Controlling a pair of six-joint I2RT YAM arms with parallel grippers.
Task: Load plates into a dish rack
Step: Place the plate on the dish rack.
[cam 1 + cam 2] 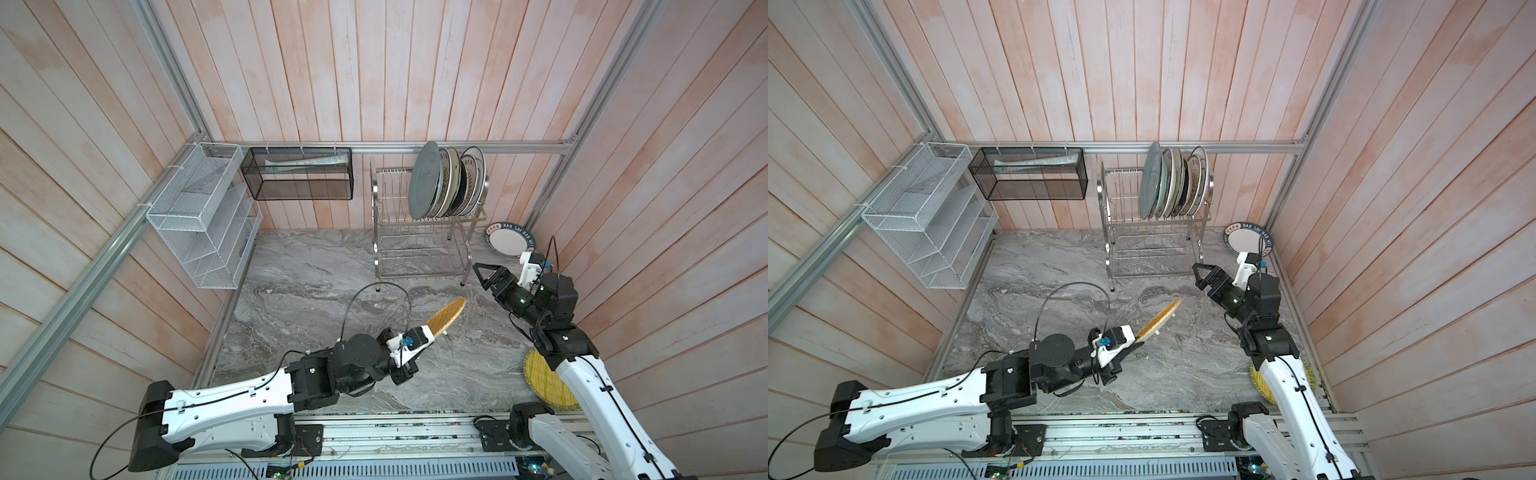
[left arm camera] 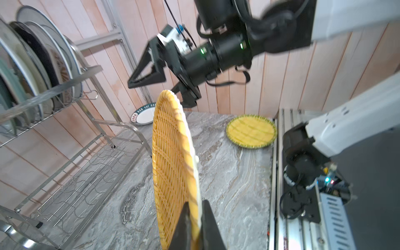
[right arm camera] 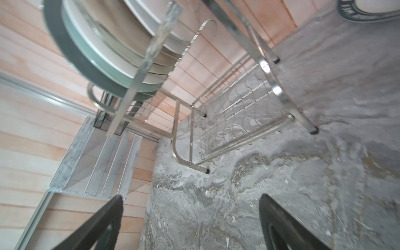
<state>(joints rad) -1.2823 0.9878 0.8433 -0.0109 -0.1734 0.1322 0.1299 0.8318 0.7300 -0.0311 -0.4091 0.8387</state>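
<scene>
My left gripper [image 2: 196, 205] is shut on the rim of an orange woven-look plate [image 1: 448, 316], holding it on edge above the middle of the table. The dish rack [image 1: 428, 249] stands at the back. Several plates [image 1: 444, 183] stand upright in the right part of its upper tier; the lower tier [image 2: 86, 164] holds nothing. My right gripper [image 1: 482, 275] hangs open and empty by the rack's front right leg, apart from the held plate. A yellow woven plate [image 1: 542, 384] lies flat at the front right, partly under my right arm. A white plate with a dark lettered rim [image 1: 509, 241] lies in the back right corner.
A white mesh organiser [image 1: 203, 220] hangs on the left wall. A black mesh basket [image 1: 299, 174] hangs on the back wall, left of the rack. Wooden walls close three sides of the grey marble table [image 1: 316, 291]. A metal rail [image 1: 395, 432] runs along the front.
</scene>
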